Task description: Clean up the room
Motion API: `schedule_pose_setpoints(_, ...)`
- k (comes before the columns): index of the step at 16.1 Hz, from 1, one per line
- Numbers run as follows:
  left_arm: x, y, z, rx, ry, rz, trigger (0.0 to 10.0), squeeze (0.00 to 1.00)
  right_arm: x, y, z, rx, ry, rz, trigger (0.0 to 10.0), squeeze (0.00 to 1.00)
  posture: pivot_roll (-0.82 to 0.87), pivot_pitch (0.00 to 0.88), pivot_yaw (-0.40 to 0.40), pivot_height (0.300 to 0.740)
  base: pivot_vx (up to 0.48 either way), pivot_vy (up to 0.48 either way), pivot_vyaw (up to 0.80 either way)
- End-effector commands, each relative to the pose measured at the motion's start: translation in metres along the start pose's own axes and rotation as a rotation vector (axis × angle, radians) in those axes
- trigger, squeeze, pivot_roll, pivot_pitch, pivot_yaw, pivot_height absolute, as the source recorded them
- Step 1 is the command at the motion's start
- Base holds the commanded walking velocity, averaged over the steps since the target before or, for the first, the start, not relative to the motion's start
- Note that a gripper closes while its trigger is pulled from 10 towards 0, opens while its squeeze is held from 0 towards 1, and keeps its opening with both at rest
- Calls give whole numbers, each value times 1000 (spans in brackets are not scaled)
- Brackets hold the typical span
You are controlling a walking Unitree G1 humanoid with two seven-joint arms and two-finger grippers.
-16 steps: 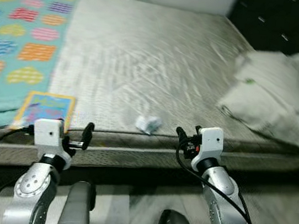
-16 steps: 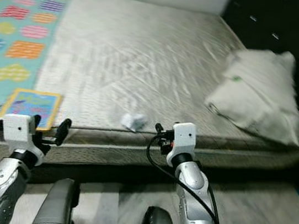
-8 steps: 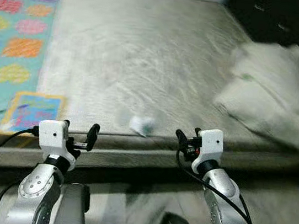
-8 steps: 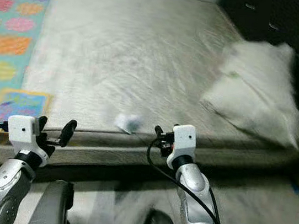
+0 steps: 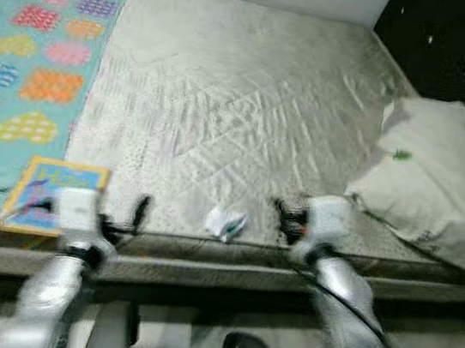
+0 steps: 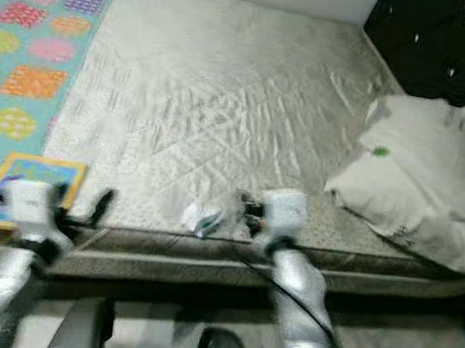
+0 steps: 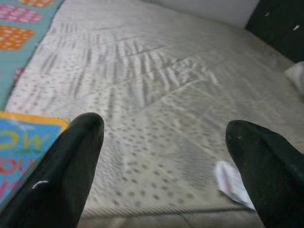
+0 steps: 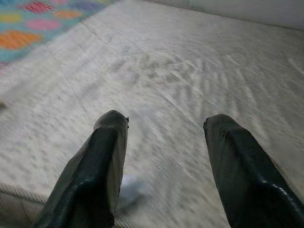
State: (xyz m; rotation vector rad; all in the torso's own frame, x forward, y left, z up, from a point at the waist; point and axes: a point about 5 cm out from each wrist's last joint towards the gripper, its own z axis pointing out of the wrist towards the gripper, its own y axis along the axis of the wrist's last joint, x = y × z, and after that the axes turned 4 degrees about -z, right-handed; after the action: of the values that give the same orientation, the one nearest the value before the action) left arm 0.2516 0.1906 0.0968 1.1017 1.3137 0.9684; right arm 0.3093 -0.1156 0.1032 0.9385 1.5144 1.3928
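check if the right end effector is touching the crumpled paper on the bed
Apart. The left eye view shows bare mattress between the right end effector and the crumpled paper.

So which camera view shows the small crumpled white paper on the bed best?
The left eye view: the small crumpled white paper lies whole at the mattress edge. The left wrist view shows part of it; the right wrist view a blur behind a finger.

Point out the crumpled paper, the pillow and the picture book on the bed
crumpled paper (image 5: 226,222), left eye view, middle of the wad.
pillow (image 5: 434,189), left eye view, centre of its top face.
picture book (image 5: 53,188), left eye view, upper cover.
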Motion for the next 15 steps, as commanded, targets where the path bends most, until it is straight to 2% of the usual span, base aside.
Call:
schedule_pose_setpoints(1,-12,-2,2,5,-43,-16,10000,0,-14,-5,-7,23,-35,-17,10000,0,-9,96,-112,598,0,0,0)
schedule_pose_setpoints(4,-13,-2,2,6,-52,-19,10000,0,-14,-5,-7,24,-32,-16,10000,0,-9,91,-112,598,0,0,0)
schedule_pose_setpoints(7,-13,-3,3,8,-58,-17,10000,0,-13,-6,-6,23,-24,-16,10000,0,-8,83,-111,598,254,0,0)
schedule_pose_setpoints(12,-14,-3,3,13,-60,-18,10000,0,-12,-6,-7,25,-13,-12,10000,0,-8,87,-111,538,254,0,0)
schedule_pose_setpoints(15,-14,-3,3,13,-60,-21,10000,0,-12,-7,-6,34,-4,-11,10000,0,-9,93,-110,538,268,0,0)
